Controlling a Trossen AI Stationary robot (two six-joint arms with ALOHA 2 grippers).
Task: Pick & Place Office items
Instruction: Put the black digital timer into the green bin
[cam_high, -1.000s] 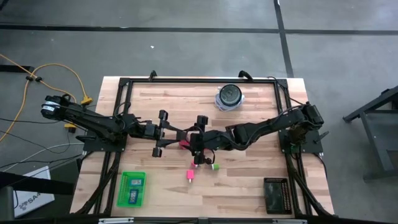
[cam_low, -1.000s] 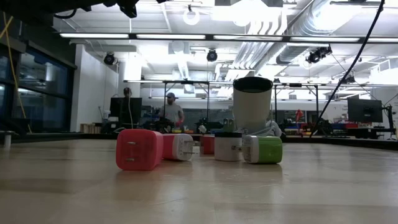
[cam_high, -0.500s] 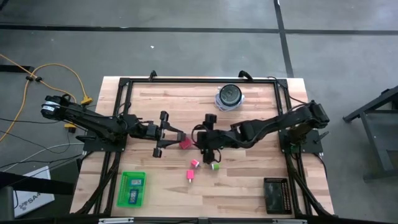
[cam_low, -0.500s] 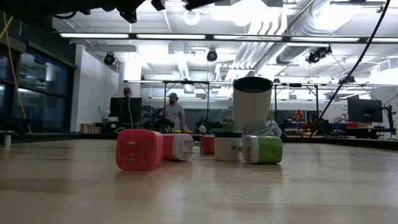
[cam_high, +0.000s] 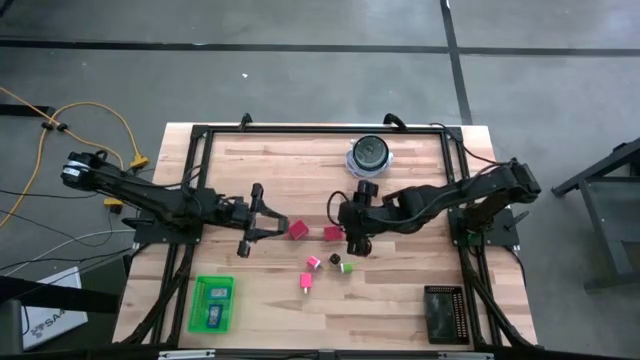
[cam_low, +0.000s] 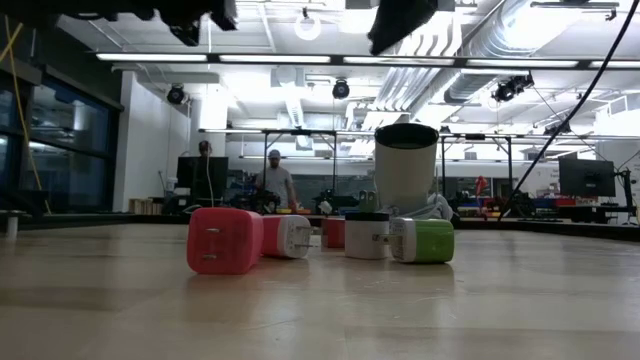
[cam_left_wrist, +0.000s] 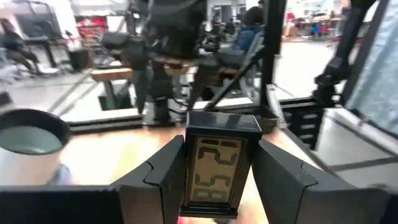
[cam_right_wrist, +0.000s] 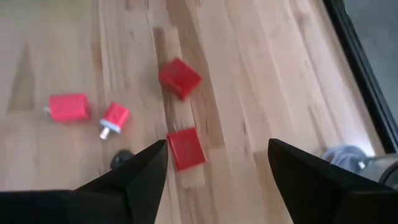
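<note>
My left gripper (cam_high: 270, 222) (cam_left_wrist: 215, 163) is left of the table's middle, shut on a small black clock with a grey number display (cam_left_wrist: 214, 174). My right gripper (cam_high: 347, 215) (cam_right_wrist: 217, 163) hovers open right of the middle, above two red blocks (cam_high: 298, 230) (cam_high: 333, 233) that lie flat on the wood. Nearer the table's near edge lie two pink pieces (cam_high: 314, 263) (cam_high: 305, 282), a green piece (cam_high: 347, 267) and a dark bit (cam_high: 336, 259). In the low view the pink (cam_low: 225, 240) and green (cam_low: 425, 240) pieces rest on their sides. My left gripper pinches the black clock by its two side edges (cam_left_wrist: 186, 180) between the two fingers (cam_left_wrist: 165, 180). The fingers come level from the table's left. The clock stands upright in the hold with its display toward the wrist camera, clear of the table.
A round blue-white container with a dark top (cam_high: 369, 156) stands near the far edge. A green tray (cam_high: 198, 305) holding teal and blue pieces sits at the near left, a black tray (cam_high: 442, 312) at the near right. A black frame (cam_high: 300, 130) borders the table.
The two grippers, close together over the table's middle a second ago, have drawn apart. The left one barely moved, and the right one pulled back toward the right. A second red block, hidden under them before, now shows.
</note>
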